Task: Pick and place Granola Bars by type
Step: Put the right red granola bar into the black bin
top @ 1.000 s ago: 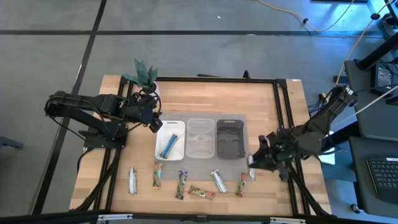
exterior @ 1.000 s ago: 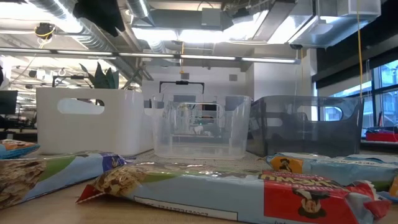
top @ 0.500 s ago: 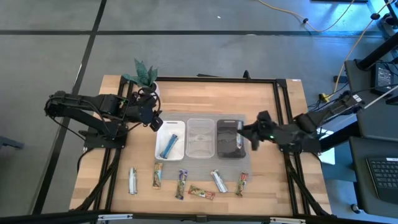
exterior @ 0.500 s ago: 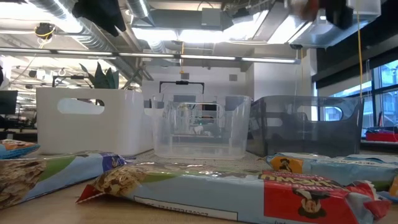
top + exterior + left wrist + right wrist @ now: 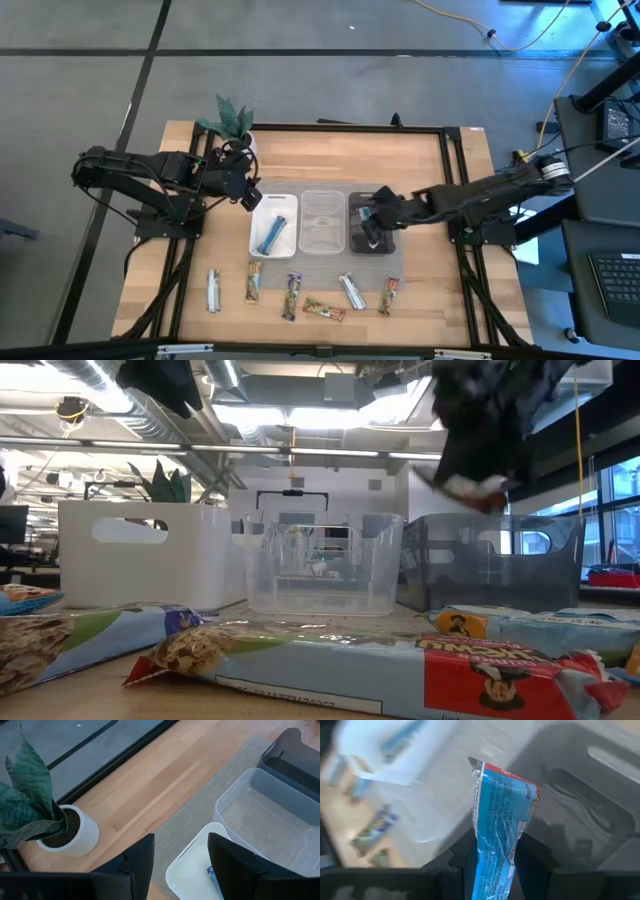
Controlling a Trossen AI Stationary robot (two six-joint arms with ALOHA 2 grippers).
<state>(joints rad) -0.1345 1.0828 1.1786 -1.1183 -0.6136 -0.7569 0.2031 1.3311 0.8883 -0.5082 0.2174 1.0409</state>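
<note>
My right gripper [image 5: 368, 222] hovers over the dark tray [image 5: 371, 245], shut on a granola bar [image 5: 496, 815] in a blue wrapper with a red end. In the low view this gripper [image 5: 478, 455] hangs above the dark tray [image 5: 500, 565]. My left gripper [image 5: 248, 197] waits open over the far left corner of the white tray [image 5: 258, 232], where a blue bar [image 5: 273, 235] lies. The clear tray [image 5: 322, 222] stands between the two. Several more bars lie flat in a row on the near side, among them a silver one [image 5: 213, 290] and a brown one [image 5: 324, 309]. My right gripper pinches the bar between its two fingers at one end [image 5: 492, 852], coming from the table's right and slanting down. The bar runs along the fingers and sticks out past them, its red free end [image 5: 506, 776] over the dark tray. It is lifted clear.
A potted plant [image 5: 230, 122] stands at the table's far left corner. A grey mat [image 5: 395, 262] lies under the trays. Black rails [image 5: 455, 180] frame the table. Bare wood lies beyond the trays on the far side [image 5: 340, 160].
My right gripper has come down from above the table's near right part and swung toward the left and far edge, ending over the dark tray. The bar it carries has come down with it. My left arm has kept still.
</note>
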